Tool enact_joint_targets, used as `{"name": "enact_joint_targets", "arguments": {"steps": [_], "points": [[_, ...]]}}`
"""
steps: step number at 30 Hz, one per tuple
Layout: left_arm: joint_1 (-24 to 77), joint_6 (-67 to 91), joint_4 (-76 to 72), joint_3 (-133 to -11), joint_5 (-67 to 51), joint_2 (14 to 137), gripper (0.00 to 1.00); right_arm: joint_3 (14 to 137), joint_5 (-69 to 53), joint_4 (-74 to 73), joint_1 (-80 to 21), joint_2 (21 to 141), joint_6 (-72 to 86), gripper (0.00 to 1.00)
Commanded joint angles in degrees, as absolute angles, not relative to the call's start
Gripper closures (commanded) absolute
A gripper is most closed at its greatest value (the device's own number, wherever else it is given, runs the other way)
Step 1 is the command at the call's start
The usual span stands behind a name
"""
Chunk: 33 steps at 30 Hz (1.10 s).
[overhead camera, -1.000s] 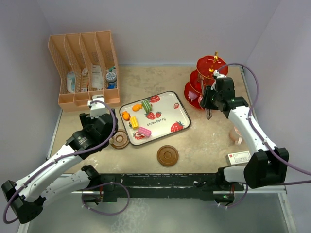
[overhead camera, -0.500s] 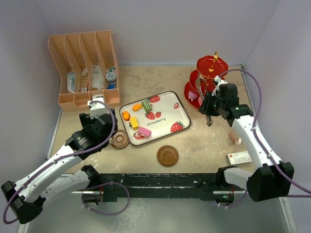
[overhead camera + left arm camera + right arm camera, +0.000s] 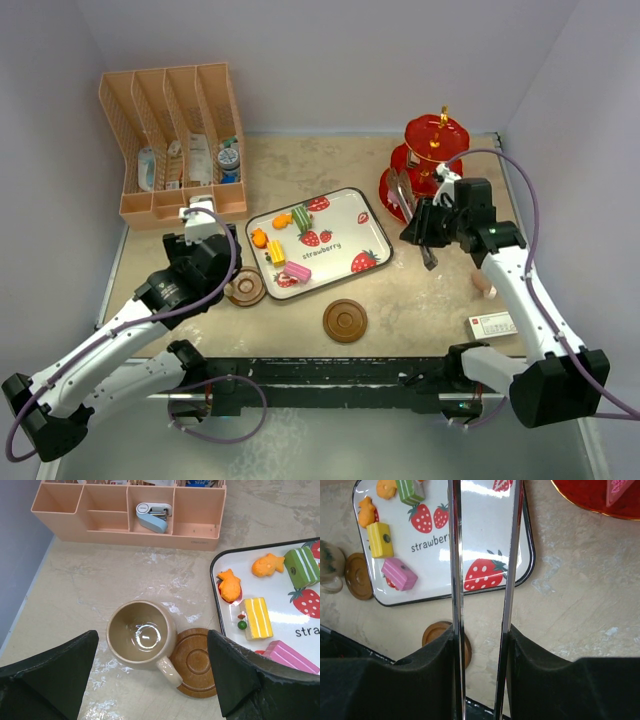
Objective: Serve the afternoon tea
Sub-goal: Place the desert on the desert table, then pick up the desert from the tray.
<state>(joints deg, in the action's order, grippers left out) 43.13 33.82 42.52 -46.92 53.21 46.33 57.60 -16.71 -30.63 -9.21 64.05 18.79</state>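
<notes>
While the left gripper (image 3: 151,641) hangs wide open over the tan mug (image 3: 141,635), the right gripper (image 3: 481,647) is clamped on the metal tongs (image 3: 456,580).

Nearest the bases lies one brown saucer (image 3: 345,321); the mug stands just beside the other saucer (image 3: 196,661) (handle over its rim). Farther back, toy cakes (image 3: 257,617) lie on the strawberry tray (image 3: 345,212), the tongs slant toward the back just right of it, and the red three-tier stand (image 3: 432,135) rises behind them.

Beige marbled stone-look counter (image 3: 330,170), glossy in patches; plain pale lilac walls (image 3: 350,60) behind and both sides; soft even light.
</notes>
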Motion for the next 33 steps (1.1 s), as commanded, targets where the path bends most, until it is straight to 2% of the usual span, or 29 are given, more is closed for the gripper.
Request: {"name": "enact_joint_targets", "arguments": {"steps": [1,6,10,19,33], "points": [[43.06,34.1,41.84,-48.43,54.82,45.35,0.13,58.91,-22.47,-31.81,-9.17,62.11,16.9,0.6],[43.01,34.36,41.88,-48.48,55.4,45.1,0.13,59.7,-21.08,-32.64,-12.98,62.03,17.1,0.6],[43.05,34.37,41.92,-48.44,55.5,45.04,0.13,60.1,-14.99,-32.08,-21.67,63.16,20.47,0.59],[42.99,34.71,42.18,-48.48,55.75,45.32,0.13,59.17,-11.33,-25.12,-35.14,71.0,26.89,0.6],[43.0,34.72,42.28,-48.52,55.62,45.95,0.13,59.46,-12.7,-11.12,-36.88,86.19,32.36,0.6]]}}
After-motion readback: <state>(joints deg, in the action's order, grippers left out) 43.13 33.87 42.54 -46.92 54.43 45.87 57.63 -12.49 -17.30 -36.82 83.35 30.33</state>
